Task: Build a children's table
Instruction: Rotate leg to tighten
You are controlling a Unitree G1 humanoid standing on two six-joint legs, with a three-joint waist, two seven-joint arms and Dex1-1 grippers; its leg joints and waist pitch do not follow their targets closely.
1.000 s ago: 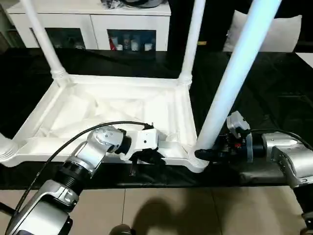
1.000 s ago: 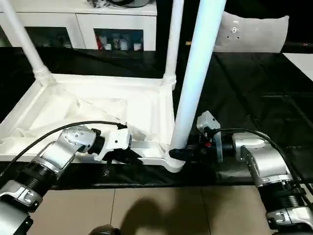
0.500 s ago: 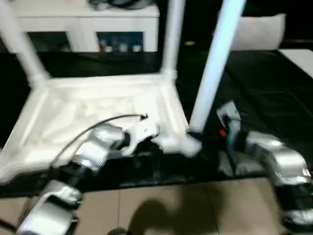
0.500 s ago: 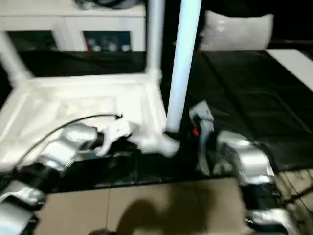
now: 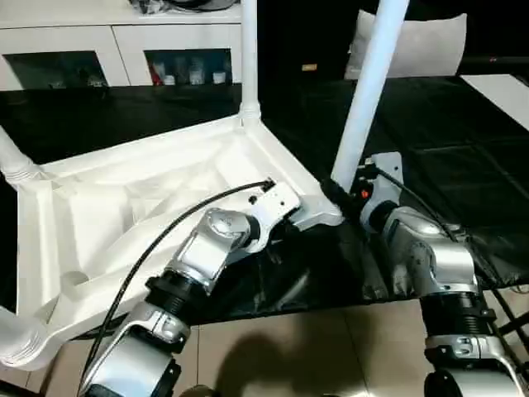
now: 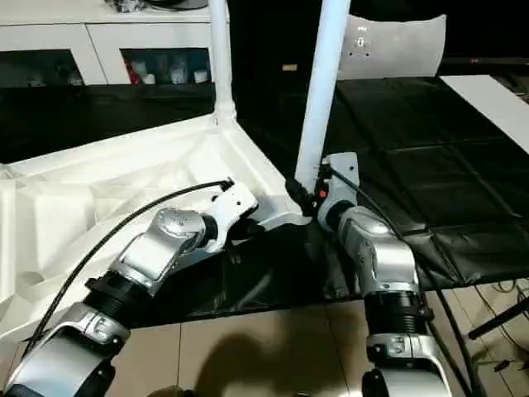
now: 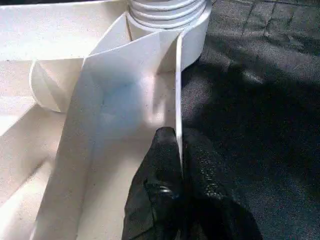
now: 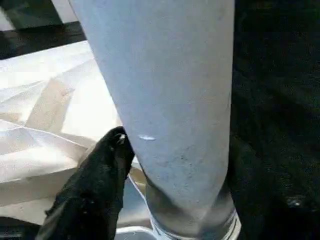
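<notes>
The children's table (image 5: 99,215) lies upside down on a black mat, its white ribbed underside facing up and skewed to my view. Legs stand in its corner sockets: one at the far corner (image 5: 248,58), one at the left (image 5: 12,161), and one at the near right corner (image 5: 368,91). My left gripper (image 7: 179,147) is shut on the thin rim of the tabletop, close to the near right corner socket (image 5: 318,215). My right gripper (image 5: 337,192) sits at the base of the near right leg, hard against it.
A white cabinet with glass doors (image 5: 165,50) stands at the back. A white cushion (image 5: 421,45) leans at the back right. The black mat (image 5: 463,149) runs out to the right, and its front edge meets a tiled floor (image 5: 289,356).
The table has swung round on the mat: its near right corner went away from me and its left side came nearer. Both arms moved with it, and my view shifted too.
</notes>
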